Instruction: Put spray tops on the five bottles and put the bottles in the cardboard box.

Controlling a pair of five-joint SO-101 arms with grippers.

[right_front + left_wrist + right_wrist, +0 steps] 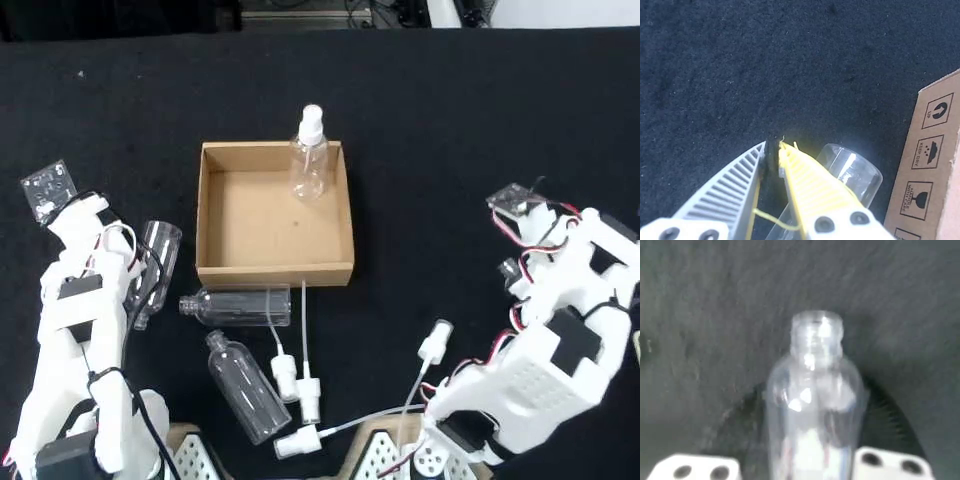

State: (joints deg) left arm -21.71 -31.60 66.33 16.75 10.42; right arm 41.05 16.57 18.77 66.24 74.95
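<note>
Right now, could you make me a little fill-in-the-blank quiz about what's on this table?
1. The cardboard box holds just ____ bottle.
2. That bottle stands upright in a far corner of the box and wears a ____.
3. ____ loose spray tops lie on the black table in front of the box.

Missing words: one; spray top; four.
</note>
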